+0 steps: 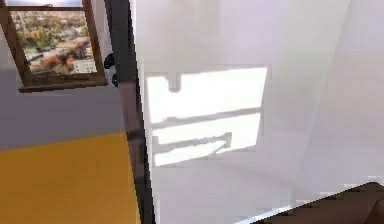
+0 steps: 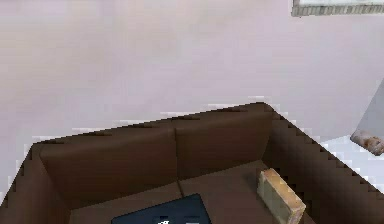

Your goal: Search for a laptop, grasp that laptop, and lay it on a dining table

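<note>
Laptop [image 2: 163, 212] flat on brown sofa [image 2: 110, 160]

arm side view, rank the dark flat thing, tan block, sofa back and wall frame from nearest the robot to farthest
1. The dark flat slab, on the sofa seat at the bottom edge, and the tan block, on the seat to its right: too close to call.
2. The sofa back, behind both.
3. The wall frame, top right, on the wall beyond the sofa.
</note>
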Controlling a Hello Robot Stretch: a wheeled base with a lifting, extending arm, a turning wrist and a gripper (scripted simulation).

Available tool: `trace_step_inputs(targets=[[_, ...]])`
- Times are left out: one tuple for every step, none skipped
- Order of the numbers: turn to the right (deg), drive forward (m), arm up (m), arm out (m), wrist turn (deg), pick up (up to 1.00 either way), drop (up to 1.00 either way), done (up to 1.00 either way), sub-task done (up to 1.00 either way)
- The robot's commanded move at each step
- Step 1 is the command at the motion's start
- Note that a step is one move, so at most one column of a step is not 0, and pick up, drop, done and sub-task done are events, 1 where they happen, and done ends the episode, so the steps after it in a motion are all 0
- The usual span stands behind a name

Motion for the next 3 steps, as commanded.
trace_step_inputs(targets=[[0.0,0.00,0.00,0.00,45.0,0.00,0.00,0.00,0.00],[0.0,0.00,0.00,0.00,45.0,0.00,0.00,0.00,0.00],[0.0,0.00,0.00,0.00,33.0,0.00,0.00,0.00,0.00]])
